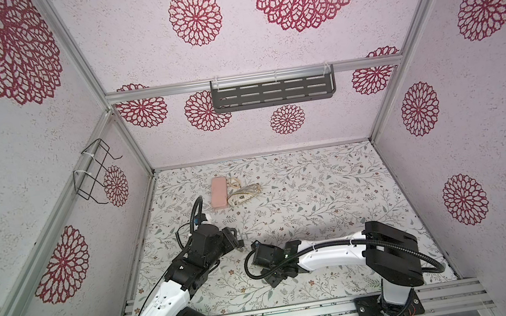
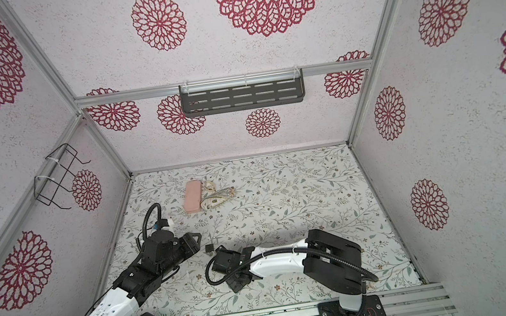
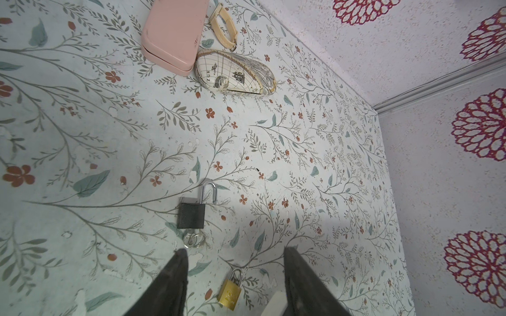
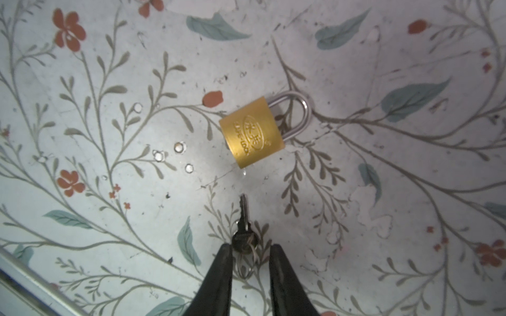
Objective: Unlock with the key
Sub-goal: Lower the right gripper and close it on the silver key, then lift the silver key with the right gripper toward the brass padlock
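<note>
A brass padlock lies flat on the flowered table, its shackle pushed home. Just short of it lies a small dark-headed key on a wire ring, blade pointing toward the lock. My right gripper stands over the key's head with its jaws narrow. One fingertip is at the head and a gap shows on the other side. In the left wrist view the brass padlock shows between the wide-open fingers of my left gripper, which hold nothing.
A black padlock with its shackle sprung open and a key ring at its base lies beyond the left gripper. Farther back sit a pink case, a map-printed case and a cream strap. The walls carry a grey shelf and a wire rack.
</note>
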Robot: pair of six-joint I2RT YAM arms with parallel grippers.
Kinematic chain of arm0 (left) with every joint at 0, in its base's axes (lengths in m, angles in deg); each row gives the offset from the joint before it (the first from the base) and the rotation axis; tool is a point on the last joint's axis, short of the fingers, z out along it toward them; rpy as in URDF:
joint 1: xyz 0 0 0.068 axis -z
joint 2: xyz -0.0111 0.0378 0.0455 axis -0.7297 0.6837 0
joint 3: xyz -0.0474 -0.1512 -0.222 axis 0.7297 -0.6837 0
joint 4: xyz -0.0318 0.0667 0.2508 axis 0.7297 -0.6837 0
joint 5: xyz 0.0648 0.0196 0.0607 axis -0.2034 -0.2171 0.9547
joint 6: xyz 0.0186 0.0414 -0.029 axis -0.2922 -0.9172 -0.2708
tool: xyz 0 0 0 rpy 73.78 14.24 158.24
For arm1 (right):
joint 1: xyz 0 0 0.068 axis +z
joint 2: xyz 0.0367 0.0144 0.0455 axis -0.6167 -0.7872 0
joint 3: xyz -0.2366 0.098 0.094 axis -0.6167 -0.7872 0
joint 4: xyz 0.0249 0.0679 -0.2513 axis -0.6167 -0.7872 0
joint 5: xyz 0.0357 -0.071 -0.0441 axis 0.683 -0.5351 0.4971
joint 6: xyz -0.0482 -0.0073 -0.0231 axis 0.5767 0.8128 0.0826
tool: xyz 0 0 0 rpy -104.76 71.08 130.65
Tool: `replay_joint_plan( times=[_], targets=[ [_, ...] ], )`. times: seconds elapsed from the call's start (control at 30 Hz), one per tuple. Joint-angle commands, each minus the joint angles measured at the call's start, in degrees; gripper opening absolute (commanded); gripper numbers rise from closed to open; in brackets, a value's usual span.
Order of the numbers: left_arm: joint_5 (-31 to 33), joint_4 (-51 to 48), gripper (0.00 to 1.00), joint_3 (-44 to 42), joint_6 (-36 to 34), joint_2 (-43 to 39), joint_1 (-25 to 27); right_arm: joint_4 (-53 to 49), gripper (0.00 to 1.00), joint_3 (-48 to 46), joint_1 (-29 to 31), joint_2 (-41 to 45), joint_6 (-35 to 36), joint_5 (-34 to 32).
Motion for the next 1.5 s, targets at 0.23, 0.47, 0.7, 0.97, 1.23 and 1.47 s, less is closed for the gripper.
replay_joint_plan(
  times=[0.23, 0.47, 0.7, 0.97, 1.23, 1.47],
  targets=[
    [-0.6, 2.8, 0.58, -0.6, 1.5, 0.3, -0.5, 0.7, 0.2, -1.5, -0.5, -0.2, -0.8, 0.1],
    [-1.5, 3.7, 0.58, -0.5, 2.2, 0.8, -0.5, 1.3, 0.15, -1.9, -0.8, 0.2, -0.9, 0.0],
    [-2.8, 5.5, 0.58, -1.2, 3.8, 0.8, -0.5, 1.9, 0.08, -2.0, -1.5, 1.1, -0.6, -0.6],
    [-4.3, 8.1, 0.58, -2.0, 6.0, 0.6, -0.5, 5.4, 0.01, -3.6, -2.1, 3.7, -1.0, 0.3],
    [-5.6, 9.5, 0.58, -2.0, 8.3, 0.2, -0.5, 8.8, 0.0, -6.2, -3.8, 8.0, -0.6, 0.0],
    [-7.5, 13.6, 0.58, -3.2, 10.6, 0.6, -0.2, 13.0, 0.0, -9.6, -5.4, 13.2, -0.9, 0.2]
  ],
)
